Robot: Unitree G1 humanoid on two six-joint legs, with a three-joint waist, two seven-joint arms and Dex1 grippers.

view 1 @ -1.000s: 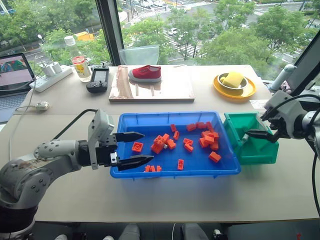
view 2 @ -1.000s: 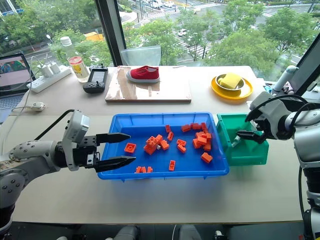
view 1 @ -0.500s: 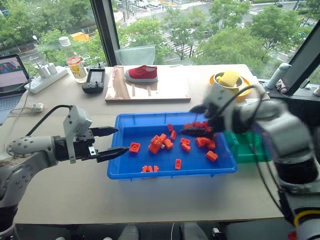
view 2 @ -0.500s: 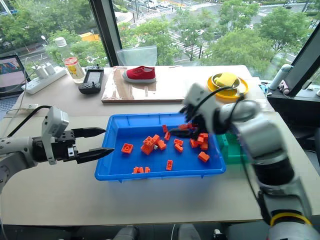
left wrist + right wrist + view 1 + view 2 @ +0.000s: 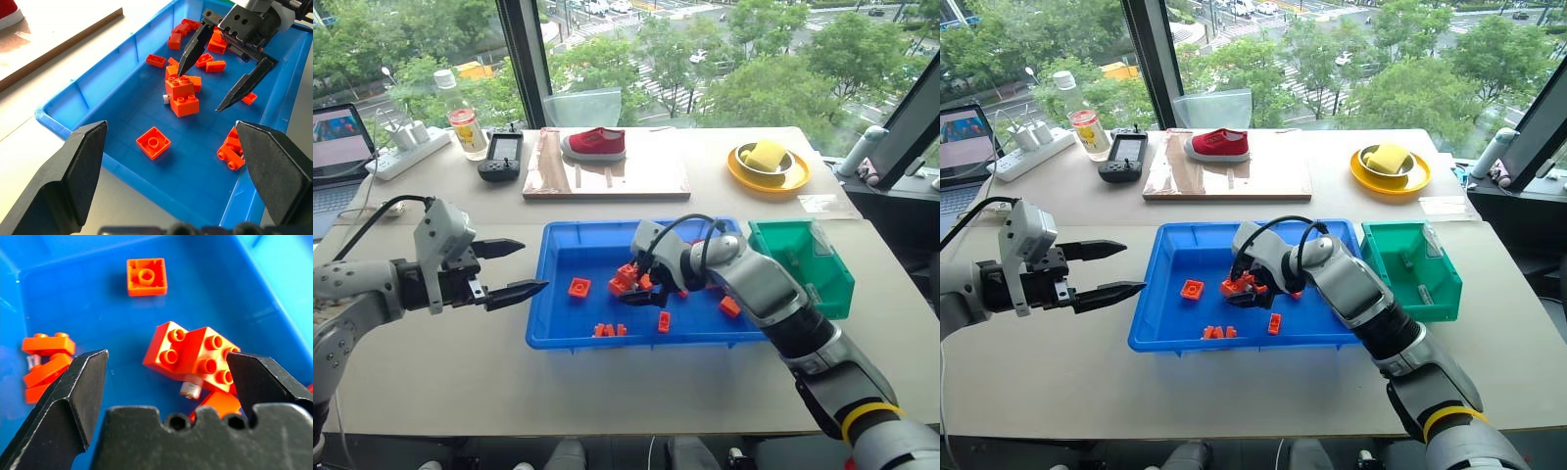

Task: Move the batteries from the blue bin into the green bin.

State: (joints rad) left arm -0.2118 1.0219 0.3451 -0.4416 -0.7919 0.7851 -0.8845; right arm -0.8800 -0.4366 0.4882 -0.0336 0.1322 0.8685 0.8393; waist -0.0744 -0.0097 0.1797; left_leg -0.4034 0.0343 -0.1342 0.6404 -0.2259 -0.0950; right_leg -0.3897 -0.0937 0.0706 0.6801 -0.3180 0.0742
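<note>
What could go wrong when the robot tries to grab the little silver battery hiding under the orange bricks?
1. The battery is tucked under stacked orange bricks, with only its end peeking out. The open right gripper might pinch a brick instead.
2. Pushing in could knock the bricks over and bury the battery, or roll it away across the blue bin.
3. A brick might get carried along to the green bin, where it doesn't belong.

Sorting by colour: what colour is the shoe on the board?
Red shoe, white sole; left eye view.
</note>
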